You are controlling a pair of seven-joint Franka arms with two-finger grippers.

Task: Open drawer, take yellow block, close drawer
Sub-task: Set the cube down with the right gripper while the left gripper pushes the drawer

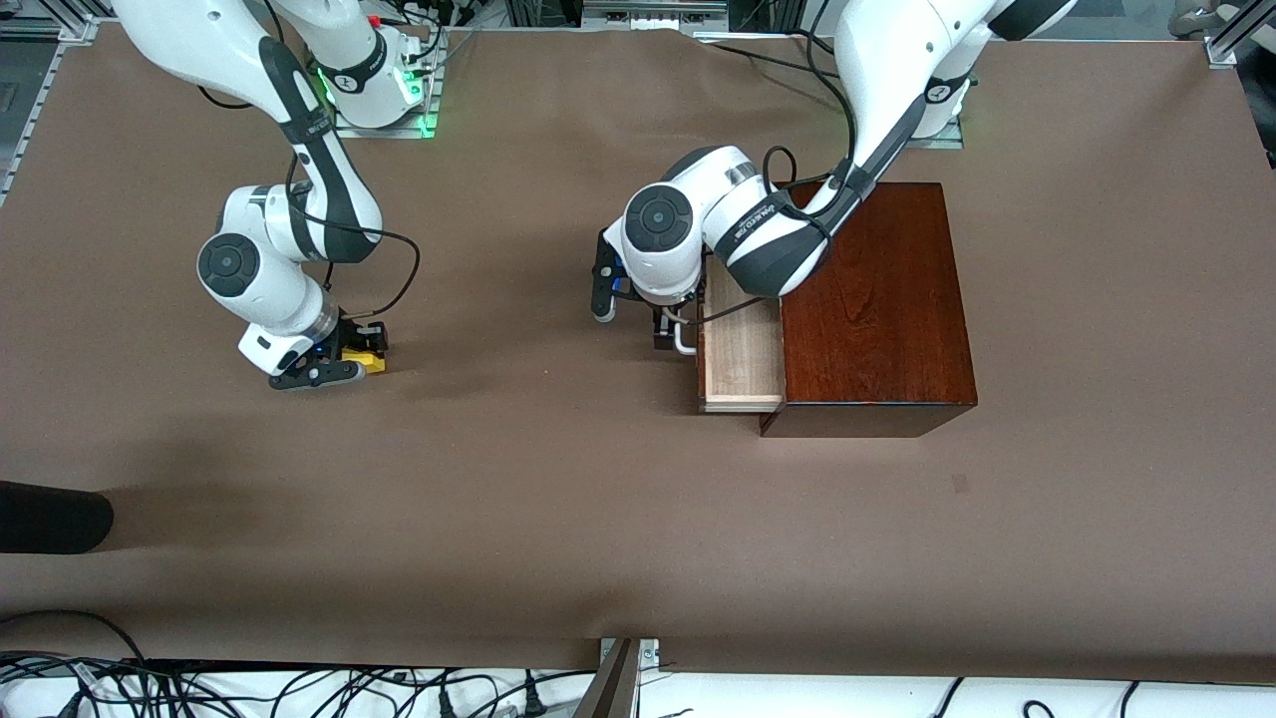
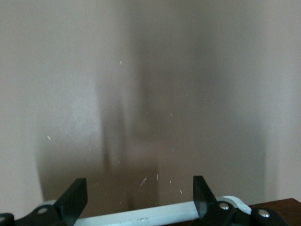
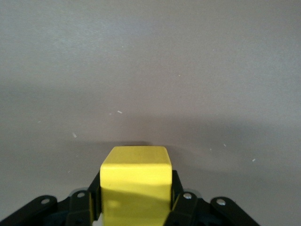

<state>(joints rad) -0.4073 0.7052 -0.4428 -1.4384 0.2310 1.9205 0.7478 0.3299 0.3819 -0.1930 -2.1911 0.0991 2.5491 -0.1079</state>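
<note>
The drawer (image 1: 743, 349) stands partly out of the dark mahogany box (image 1: 877, 299), with its light wood tray showing. My left gripper (image 1: 670, 334) is at the drawer's front, open, with the white handle (image 1: 684, 339) at its fingers. In the left wrist view the handle (image 2: 150, 214) runs across the gap of the left gripper (image 2: 138, 195), beside the dark drawer front (image 2: 277, 207). My right gripper (image 1: 349, 357) is shut on the yellow block (image 1: 371, 359), low over the table toward the right arm's end. In the right wrist view the block (image 3: 136, 174) fills the right gripper (image 3: 135, 190).
A brown cloth (image 1: 558, 499) covers the table. A dark rounded object (image 1: 50, 519) lies at the table's edge toward the right arm's end, nearer to the front camera. Cables (image 1: 299, 693) run along the near edge.
</note>
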